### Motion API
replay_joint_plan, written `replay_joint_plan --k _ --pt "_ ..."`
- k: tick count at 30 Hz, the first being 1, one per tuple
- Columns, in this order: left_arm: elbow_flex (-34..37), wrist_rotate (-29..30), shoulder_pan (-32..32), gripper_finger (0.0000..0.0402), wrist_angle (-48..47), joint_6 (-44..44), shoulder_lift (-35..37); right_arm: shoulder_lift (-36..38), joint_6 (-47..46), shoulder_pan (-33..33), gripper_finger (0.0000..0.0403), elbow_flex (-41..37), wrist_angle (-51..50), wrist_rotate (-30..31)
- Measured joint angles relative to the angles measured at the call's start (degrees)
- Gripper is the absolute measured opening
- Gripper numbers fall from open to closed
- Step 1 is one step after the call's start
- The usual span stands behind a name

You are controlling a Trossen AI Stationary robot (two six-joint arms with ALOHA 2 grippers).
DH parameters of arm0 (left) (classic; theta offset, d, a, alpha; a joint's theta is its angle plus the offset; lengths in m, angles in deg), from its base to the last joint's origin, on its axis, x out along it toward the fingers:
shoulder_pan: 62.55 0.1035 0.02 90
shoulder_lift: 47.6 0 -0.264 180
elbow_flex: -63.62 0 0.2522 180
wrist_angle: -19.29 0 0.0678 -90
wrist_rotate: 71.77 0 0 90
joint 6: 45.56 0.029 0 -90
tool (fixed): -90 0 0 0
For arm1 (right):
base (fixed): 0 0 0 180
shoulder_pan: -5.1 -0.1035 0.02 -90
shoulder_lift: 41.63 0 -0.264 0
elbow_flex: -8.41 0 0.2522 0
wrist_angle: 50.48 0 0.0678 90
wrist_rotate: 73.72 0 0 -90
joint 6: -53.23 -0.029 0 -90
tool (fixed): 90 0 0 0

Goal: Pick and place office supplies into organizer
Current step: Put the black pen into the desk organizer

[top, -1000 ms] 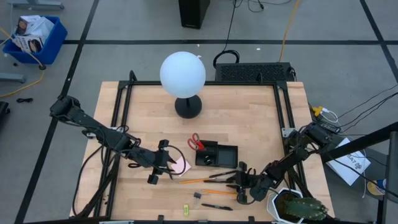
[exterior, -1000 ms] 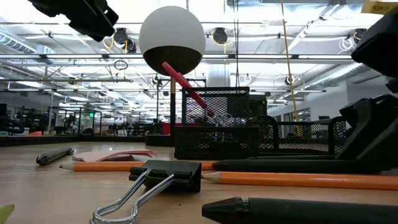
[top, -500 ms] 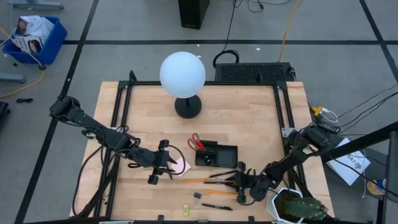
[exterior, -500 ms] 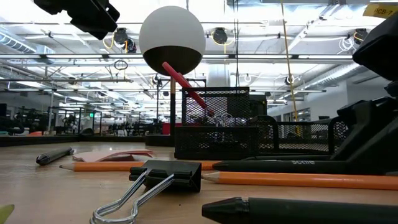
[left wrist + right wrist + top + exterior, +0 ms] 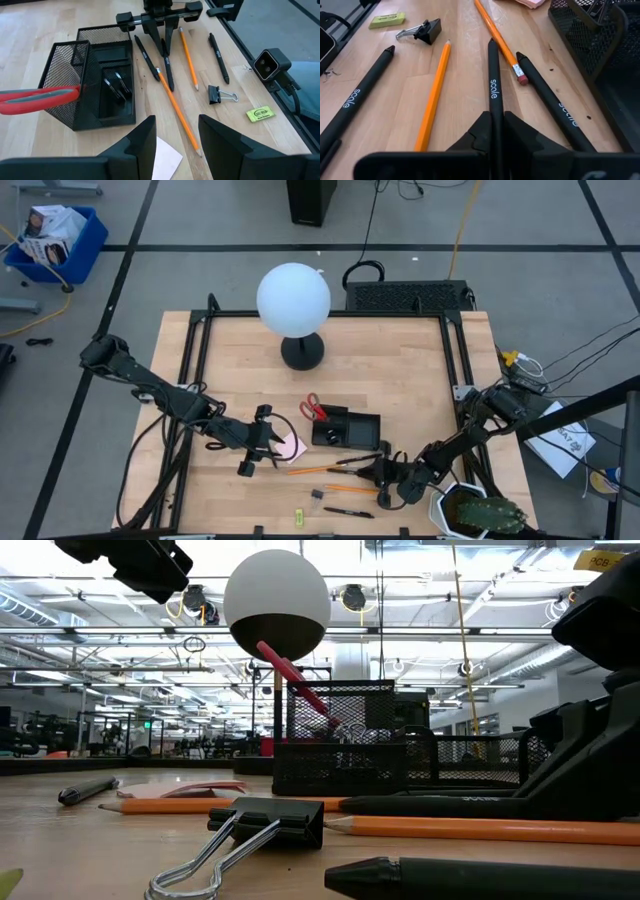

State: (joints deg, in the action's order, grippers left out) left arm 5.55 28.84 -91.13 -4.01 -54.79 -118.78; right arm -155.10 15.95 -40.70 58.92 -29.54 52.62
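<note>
Organizer: black mesh tray, lower centre of the high view, on the wooden table. Red-handled scissors stand at its upper-left corner. Below it lie two orange pencils and black pens; a binder clip, a further pen and a yellow-green piece sit near the lower edge. Pink sticky-note pad lies left of the tray. Left gripper is just left of the pad. Right gripper is at lower right, its fingers at a black pen. White globe lamp stands at upper centre.

Low view: binder clip in the foreground centre, a pencil running right behind it, a pen along the lower edge. Organizer at mid-frame, the scissors handle slanting up from it. Pad and another pen at left.

Left wrist view: left gripper with fingers apart, empty, at the bottom. Organizer at left, small black items in one compartment; scissors at the left edge. Pens, pencils, clip and yellow-green piece at right.

Right wrist view: right gripper clamped on a black pen that lies on the table, flanked by a pencil and another pen.
</note>
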Motion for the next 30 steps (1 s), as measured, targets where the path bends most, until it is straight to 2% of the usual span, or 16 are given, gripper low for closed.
replay_joint_plan --k 5,13,21,30 --pt "0.0 0.0 0.0 0.0154 0.0 0.0 0.0 -0.1 -0.9 0.0 0.0026 0.0 1.4 0.8" --pt "0.0 0.0 0.0 0.0154 0.0 0.0 0.0 -0.7 11.5 0.7 0.0026 -0.2 13.2 0.8" --pt "0.0 0.0 0.0 0.0154 0.6 0.0 0.0 -0.6 12.9 2.8 0.0026 -0.2 15.4 1.3" --pt "0.0 1.2 0.0 0.0154 1.5 -0.4 0.0 -0.4 19.3 3.2 0.0026 -0.1 28.1 2.0"
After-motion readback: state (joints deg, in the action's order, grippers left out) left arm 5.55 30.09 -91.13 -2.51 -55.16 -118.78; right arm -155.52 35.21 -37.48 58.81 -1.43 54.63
